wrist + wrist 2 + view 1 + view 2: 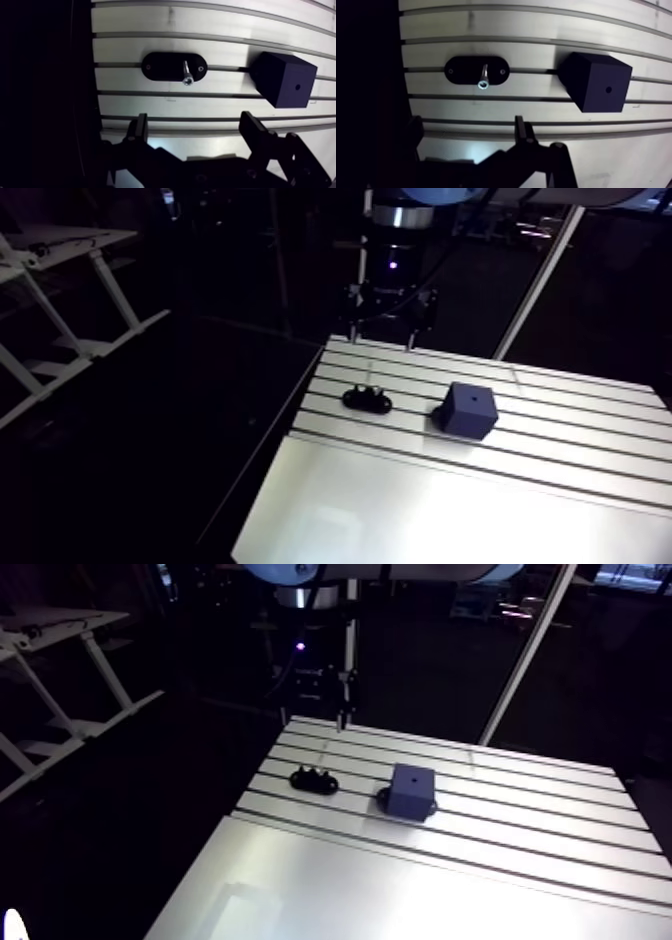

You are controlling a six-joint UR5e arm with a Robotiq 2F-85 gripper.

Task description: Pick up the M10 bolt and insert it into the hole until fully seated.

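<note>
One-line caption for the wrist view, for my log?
Open gripper hovers over the slotted table; ahead, the bolt stands in its black holder beside the dark holed block.

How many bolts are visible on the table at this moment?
1. The bolt stands in the black oval holder, beside the dark block and ahead of the open end effector. No other bolt shows, though the block might hide something behind it.
</note>
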